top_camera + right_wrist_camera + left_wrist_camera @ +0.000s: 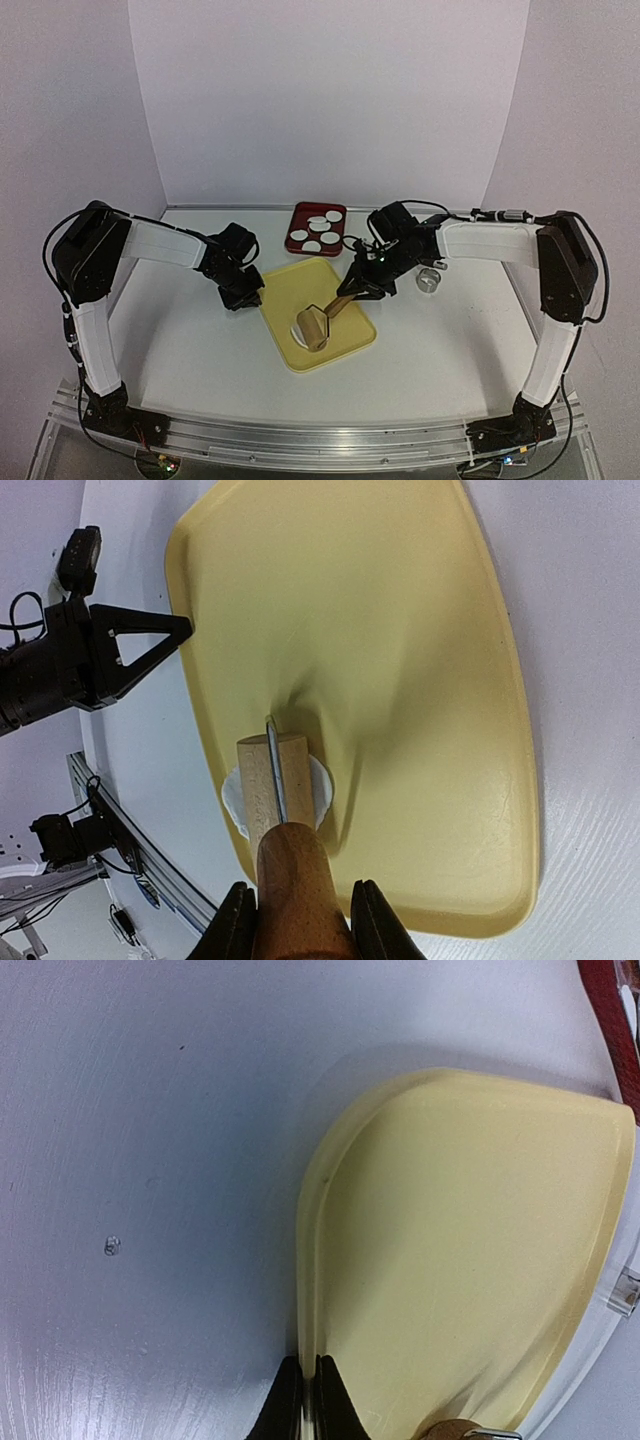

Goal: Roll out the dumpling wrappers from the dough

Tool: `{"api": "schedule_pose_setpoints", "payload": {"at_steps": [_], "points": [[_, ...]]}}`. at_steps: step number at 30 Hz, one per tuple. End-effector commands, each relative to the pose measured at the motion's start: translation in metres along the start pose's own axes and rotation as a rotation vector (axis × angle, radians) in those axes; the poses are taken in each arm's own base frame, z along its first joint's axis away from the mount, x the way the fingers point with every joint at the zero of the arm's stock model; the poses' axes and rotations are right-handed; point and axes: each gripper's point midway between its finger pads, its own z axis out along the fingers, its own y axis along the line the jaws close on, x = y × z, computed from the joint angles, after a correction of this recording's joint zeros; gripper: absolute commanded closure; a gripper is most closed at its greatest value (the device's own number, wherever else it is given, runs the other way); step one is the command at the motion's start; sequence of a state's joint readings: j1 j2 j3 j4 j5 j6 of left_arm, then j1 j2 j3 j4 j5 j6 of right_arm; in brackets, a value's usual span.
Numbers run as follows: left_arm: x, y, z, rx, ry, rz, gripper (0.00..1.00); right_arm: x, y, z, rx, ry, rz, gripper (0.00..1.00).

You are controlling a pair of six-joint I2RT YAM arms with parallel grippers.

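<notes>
Right end effector (299,918) pinching the rolling pin (280,780) by its handle, above the yellow board (400,630).
Its roller rests on the flattened dough (323,786) toward the board's near edge; left end effector (305,1400) pinches the board's rim.

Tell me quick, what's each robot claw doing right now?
The left gripper is closed, pinching the yellow board by its rim.
The right gripper is closed on the wooden rolling pin, its roller on the dough.
</notes>
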State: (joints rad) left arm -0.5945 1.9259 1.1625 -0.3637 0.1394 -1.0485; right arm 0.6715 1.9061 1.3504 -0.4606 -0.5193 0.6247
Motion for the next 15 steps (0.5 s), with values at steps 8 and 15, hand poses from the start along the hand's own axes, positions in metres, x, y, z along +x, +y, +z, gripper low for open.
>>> {"api": "schedule_pose_setpoints", "payload": {"at_steps": [8, 15], "points": [[-0.0385, 0.0086, -0.0108, -0.037, -0.129, -0.023, 1.0, 0.0801, -0.2248, -0.0382, 0.92, 0.271, 0.038, 1.0], [-0.0397, 0.0074, -0.0119, -0.035, -0.134, -0.029, 1.0, 0.0793, -0.23, -0.0414, 0.925, 0.274, 0.039, 1.0]]}}
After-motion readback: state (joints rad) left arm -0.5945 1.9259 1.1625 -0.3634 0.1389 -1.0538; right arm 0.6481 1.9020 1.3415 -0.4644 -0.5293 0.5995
